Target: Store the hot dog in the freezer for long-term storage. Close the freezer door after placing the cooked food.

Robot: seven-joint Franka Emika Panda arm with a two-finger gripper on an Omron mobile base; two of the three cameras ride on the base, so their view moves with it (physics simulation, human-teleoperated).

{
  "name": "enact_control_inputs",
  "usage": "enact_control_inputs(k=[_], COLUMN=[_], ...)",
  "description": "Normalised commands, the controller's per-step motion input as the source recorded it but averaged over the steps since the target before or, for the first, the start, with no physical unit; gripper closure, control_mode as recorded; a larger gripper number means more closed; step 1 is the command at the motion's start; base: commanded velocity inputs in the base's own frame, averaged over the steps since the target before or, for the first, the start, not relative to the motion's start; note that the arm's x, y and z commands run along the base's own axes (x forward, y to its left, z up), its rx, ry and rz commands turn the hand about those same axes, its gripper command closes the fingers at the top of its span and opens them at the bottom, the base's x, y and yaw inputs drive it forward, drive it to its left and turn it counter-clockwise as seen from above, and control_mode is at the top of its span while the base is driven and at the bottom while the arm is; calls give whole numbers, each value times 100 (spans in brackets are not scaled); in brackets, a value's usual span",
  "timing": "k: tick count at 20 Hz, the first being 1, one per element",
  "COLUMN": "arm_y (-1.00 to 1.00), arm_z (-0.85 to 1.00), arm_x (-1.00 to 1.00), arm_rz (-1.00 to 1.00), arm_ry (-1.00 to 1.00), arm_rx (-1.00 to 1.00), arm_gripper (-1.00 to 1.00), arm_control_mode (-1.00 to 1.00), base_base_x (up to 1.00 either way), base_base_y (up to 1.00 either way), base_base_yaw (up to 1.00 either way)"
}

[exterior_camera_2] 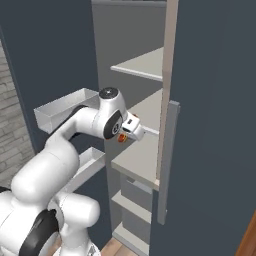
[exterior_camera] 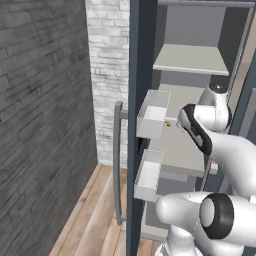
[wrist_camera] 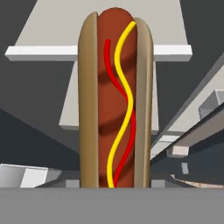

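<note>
Holding the hot dog (wrist_camera: 115, 100) clamped lengthwise in the gripper (exterior_camera_2: 131, 131), jaws closed on the bun so it rides steady, I have it in front of the freezer (exterior_camera_2: 142, 65), not yet set down. The freezer door (exterior_camera: 139, 75) stands wide open with its white bins (exterior_camera: 152, 115) beside the shelf, giving me reach; I judge moving it over a shelf comes next.

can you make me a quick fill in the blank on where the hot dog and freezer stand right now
1. The fingers are shut on the ____.
2. The freezer door stands ____.
3. The hot dog carries a red line and a ____ zigzag line.
4. The white bins hang on the door's ____ face.

Missing words: hot dog; open; yellow; inner
</note>
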Motion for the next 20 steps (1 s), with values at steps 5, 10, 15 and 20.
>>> enact_control_inputs(k=[5, 10, 15, 20], arm_y=[-17, -8, -20, -18], arm_z=[0, -1, 0, 0], arm_x=[52, 29, 35, 50], arm_rz=[0, 0, 0, 0], arm_ry=[0, -4, -6, 0], arm_rx=[0, -1, -2, 0], arm_gripper=[100, 100, 100, 100], arm_control_mode=[-100, -100, -100, -100], base_base_x=[0, 0, 0, 0], base_base_y=[0, 0, 0, 0], base_base_yaw=[0, 0, 0, 0])
